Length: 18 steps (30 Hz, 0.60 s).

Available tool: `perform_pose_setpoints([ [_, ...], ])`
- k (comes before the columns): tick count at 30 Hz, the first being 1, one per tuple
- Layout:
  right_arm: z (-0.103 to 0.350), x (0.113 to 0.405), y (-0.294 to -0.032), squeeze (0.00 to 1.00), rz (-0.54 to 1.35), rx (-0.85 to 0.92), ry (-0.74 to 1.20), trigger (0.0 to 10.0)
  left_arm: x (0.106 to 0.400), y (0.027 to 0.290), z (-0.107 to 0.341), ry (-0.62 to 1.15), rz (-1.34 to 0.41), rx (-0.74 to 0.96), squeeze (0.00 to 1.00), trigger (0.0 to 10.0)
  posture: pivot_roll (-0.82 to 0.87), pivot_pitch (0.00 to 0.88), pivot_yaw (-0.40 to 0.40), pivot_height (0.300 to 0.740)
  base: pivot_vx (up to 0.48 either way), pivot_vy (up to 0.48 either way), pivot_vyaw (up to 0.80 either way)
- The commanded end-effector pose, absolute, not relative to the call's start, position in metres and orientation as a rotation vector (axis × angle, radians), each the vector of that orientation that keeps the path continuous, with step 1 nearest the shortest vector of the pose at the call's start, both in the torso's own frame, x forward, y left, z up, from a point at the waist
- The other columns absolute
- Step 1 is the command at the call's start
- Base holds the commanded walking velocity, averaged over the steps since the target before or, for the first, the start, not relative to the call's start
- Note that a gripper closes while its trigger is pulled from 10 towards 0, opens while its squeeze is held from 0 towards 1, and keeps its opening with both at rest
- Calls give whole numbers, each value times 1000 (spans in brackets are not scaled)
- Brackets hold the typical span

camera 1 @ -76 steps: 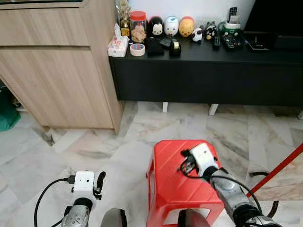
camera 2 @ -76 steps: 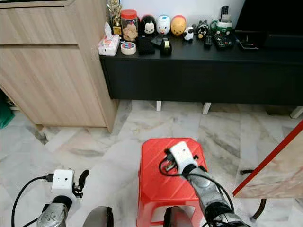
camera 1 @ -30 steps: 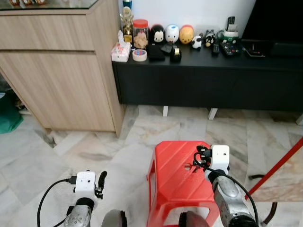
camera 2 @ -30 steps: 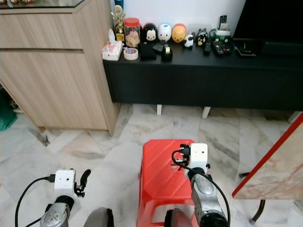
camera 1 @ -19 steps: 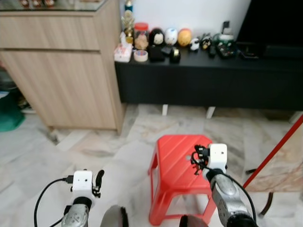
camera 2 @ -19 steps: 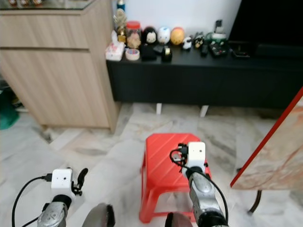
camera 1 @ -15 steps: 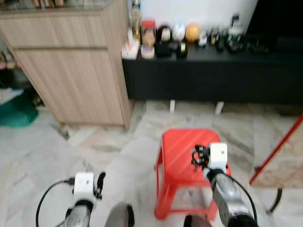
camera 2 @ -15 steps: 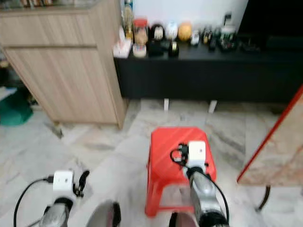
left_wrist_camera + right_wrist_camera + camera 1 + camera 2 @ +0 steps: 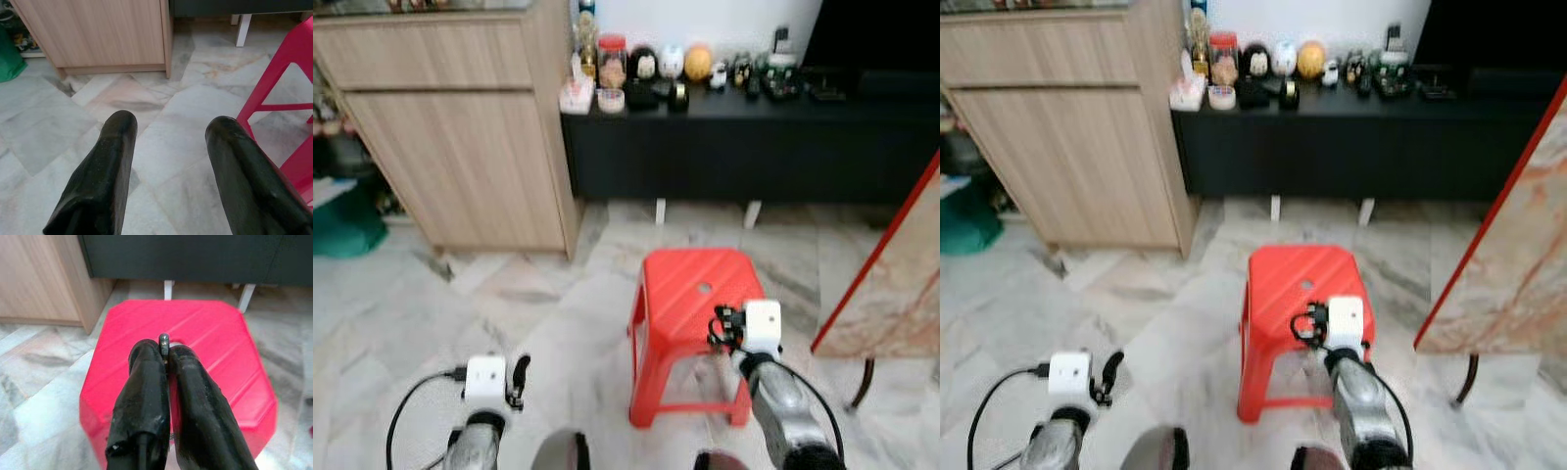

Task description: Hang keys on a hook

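My right gripper (image 9: 720, 328) hangs in front of the red plastic stool (image 9: 695, 284), near its front right corner. It is shut on the keys: a small metal ring (image 9: 164, 340) pokes out between the black fingertips (image 9: 146, 357) in the right wrist view, with the stool's seat (image 9: 210, 328) behind it. A black cable and its plug sit at the gripper's left side (image 9: 1309, 324). My left gripper (image 9: 168, 128) is open and holds nothing, low over the marble floor at my left (image 9: 518, 376).
A light wooden cabinet (image 9: 460, 117) stands at the left. A low black console (image 9: 754, 137) along the wall carries a jar, figurines and remotes. A red-edged marble slab (image 9: 891, 284) leans at the right. A green bag (image 9: 347, 220) lies far left.
The whole view has pulled back and up, so the stool looks smaller and farther. My right gripper has come off the stool's seat to its front edge, still shut on the keys.
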State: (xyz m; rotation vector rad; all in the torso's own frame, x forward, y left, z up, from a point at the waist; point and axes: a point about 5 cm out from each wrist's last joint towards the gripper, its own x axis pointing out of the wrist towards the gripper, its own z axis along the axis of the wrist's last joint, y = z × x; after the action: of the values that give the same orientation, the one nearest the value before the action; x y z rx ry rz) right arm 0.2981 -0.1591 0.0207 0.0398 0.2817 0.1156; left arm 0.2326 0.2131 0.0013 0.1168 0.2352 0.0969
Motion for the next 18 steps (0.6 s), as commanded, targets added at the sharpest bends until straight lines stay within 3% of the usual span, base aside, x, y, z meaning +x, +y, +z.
perform_pose_setpoints([
  [1,29,305,-156,0,132,33,250,10000,234,215,2,234,101,113,0,10000,51,19,-37,671,0,0,0],
  [12,38,311,-152,0,157,58,229,10000,236,215,5,224,96,113,0,10000,53,16,-39,740,0,0,0],
  [18,46,316,-146,0,175,70,197,10000,241,214,11,194,87,114,0,10000,54,12,-37,740,0,0,0],
])
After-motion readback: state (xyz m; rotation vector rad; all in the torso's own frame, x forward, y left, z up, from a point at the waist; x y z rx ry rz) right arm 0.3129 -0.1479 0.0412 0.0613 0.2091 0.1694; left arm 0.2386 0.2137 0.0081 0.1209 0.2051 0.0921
